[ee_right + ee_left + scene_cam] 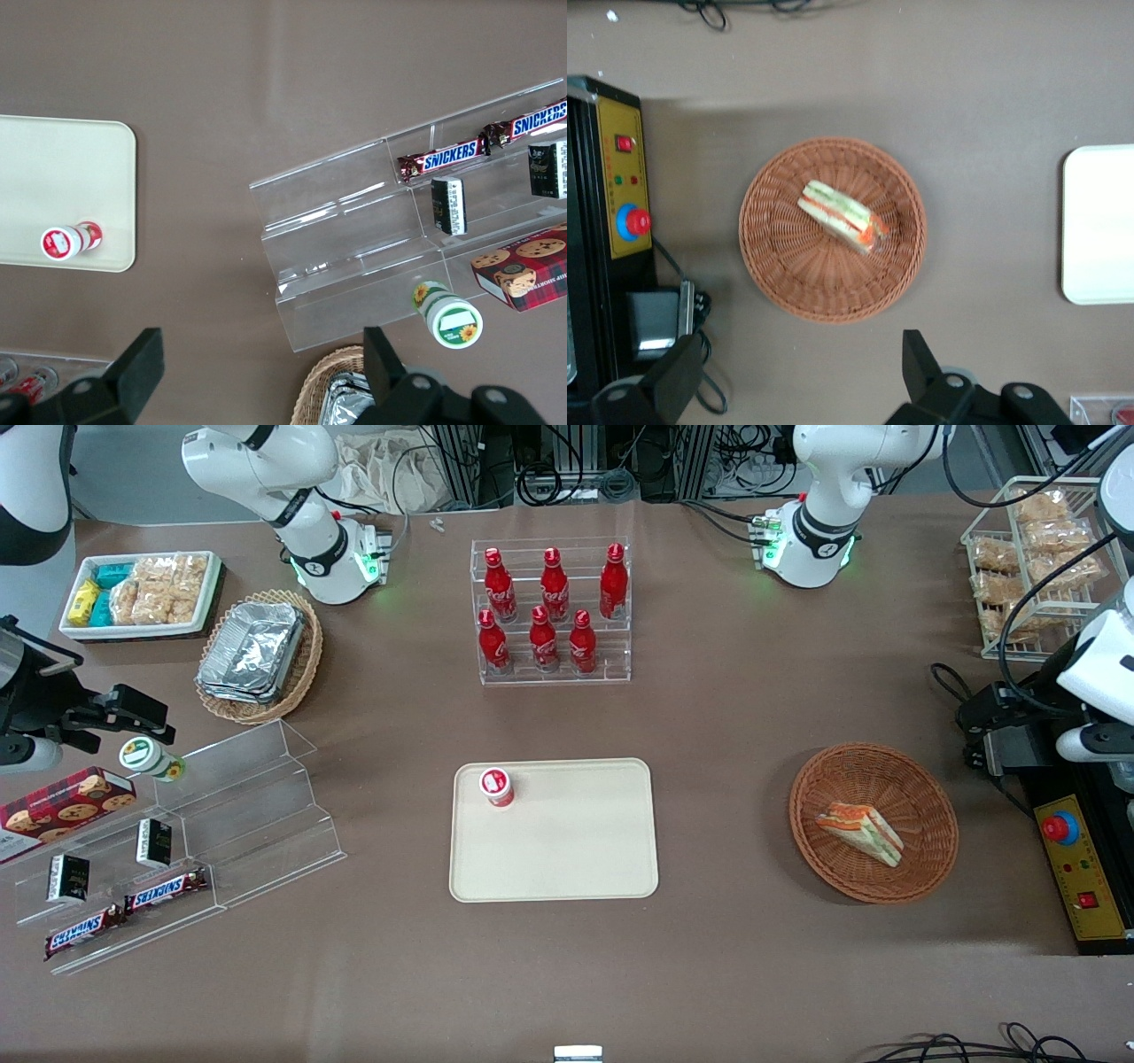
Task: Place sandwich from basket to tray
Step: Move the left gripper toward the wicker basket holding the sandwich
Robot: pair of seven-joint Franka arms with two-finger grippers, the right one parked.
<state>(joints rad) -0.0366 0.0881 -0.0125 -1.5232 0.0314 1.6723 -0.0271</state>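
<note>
The sandwich [859, 831], a white bread wedge with orange and green filling, lies in the reddish-brown wicker basket [873, 775] toward the working arm's end of the table. It also shows in the left wrist view [842, 215], in the middle of the basket [797, 274]. The cream tray [567, 850] lies flat at the table's middle; its edge shows in the left wrist view [1099, 230]. My left gripper [979, 735] hangs above the table beside the basket. In the wrist view the gripper [799, 376] is open and empty, clear of the basket's rim.
A small red-and-white bottle [497, 786] stands on the tray's corner. A black and yellow control box [1076, 859] with a red button sits beside the basket. A rack of red cola bottles [554, 615] stands farther from the camera than the tray.
</note>
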